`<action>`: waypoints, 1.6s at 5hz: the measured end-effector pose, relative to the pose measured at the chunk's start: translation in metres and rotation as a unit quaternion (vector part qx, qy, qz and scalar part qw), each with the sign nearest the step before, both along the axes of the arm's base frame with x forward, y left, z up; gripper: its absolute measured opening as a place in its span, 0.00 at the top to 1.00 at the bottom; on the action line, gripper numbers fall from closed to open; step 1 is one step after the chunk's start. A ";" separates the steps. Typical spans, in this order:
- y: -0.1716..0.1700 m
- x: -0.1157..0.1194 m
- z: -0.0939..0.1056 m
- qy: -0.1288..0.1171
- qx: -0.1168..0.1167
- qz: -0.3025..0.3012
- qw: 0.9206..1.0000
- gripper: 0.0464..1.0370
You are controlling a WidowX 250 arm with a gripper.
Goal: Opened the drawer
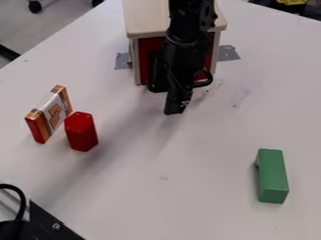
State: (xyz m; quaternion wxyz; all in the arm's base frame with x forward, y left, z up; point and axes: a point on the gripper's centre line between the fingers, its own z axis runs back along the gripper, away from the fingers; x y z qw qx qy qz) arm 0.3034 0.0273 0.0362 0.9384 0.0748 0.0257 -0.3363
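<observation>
The black gripper [178,101] hangs down in front of the wooden drawer box [141,16] at the top centre, over the white table. Between the box's pale side walls is the red drawer front [149,47], largely covered by the arm. A curved black handle [204,83] shows low on the front, just right of the gripper, and another dark part shows to the left. The arm hides the middle of the handle, so contact between it and the gripper is unclear. The red front looks about level with the side walls.
Grey tape [228,53] lies beside the box on the white table [188,187]. A boxed item [50,114] and a red block [81,131] stand at left, a green block [272,176] lies at right, and black hardware [50,226] occupies the lower left corner.
</observation>
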 end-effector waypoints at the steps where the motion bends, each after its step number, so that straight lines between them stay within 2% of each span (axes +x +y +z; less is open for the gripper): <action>1: 0.001 0.000 0.001 0.001 0.000 0.001 1.000 0.07; 3: 0.008 0.006 0.005 -0.012 -0.003 0.021 1.000 0.64; 4: 0.013 0.011 0.005 -0.015 -0.002 0.029 0.999 0.88; 5: 0.014 0.012 0.006 -0.016 -0.005 0.037 0.999 0.96; 6: 0.014 0.017 0.005 -0.006 -0.002 0.048 0.999 0.80; 7: 0.013 0.026 0.000 -0.006 -0.004 0.055 0.998 0.53; 8: 0.011 0.035 -0.012 0.005 -0.004 0.060 0.998 0.21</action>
